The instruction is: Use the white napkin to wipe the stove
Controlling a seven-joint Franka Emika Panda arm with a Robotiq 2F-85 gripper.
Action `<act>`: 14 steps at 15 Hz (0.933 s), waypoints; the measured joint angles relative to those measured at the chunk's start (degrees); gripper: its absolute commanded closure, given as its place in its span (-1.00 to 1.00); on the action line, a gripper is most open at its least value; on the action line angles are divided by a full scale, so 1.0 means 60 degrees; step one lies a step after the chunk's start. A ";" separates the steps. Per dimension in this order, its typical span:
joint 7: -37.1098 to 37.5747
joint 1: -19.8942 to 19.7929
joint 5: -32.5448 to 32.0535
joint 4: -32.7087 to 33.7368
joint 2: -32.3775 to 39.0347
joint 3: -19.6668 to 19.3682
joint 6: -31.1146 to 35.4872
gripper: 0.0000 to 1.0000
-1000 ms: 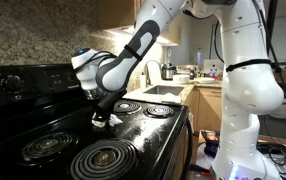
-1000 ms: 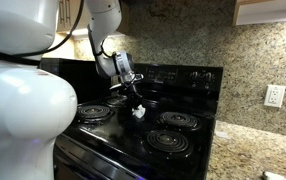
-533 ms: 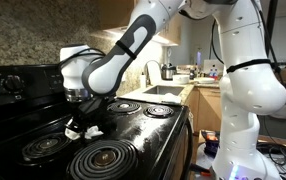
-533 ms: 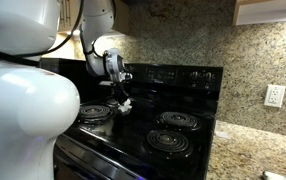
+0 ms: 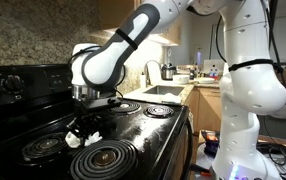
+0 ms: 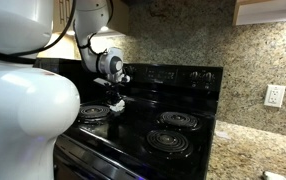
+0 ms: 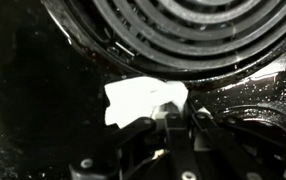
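The stove is glossy black with spiral coil burners and fills the lower part of both exterior views. My gripper points down at the cooktop between the burners, shut on the white napkin, a crumpled wad pressed against the black surface. From the opposite side the gripper stands next to a burner with the napkin at its tip. In the wrist view the napkin bulges out ahead of the shut gripper, just below a coil burner.
Coil burners ring the gripper: a large one at the front, one beside it, two further along. The raised control panel runs along the back. A granite counter and a sink area adjoin the stove.
The gripper has dragged the napkin across the cooktop from the middle toward the burners at the other side. Over the last half second it shifted further.
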 measured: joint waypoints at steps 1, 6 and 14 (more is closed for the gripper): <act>-0.0005 -0.0012 0.0226 -0.0166 -0.0106 -0.0041 0.0118 0.84; 0.0016 -0.0121 0.0322 -0.0911 -0.0688 -0.0463 0.0113 0.83; 0.0629 -0.0881 -0.1781 -0.1328 -0.1058 -0.1280 -0.0111 0.84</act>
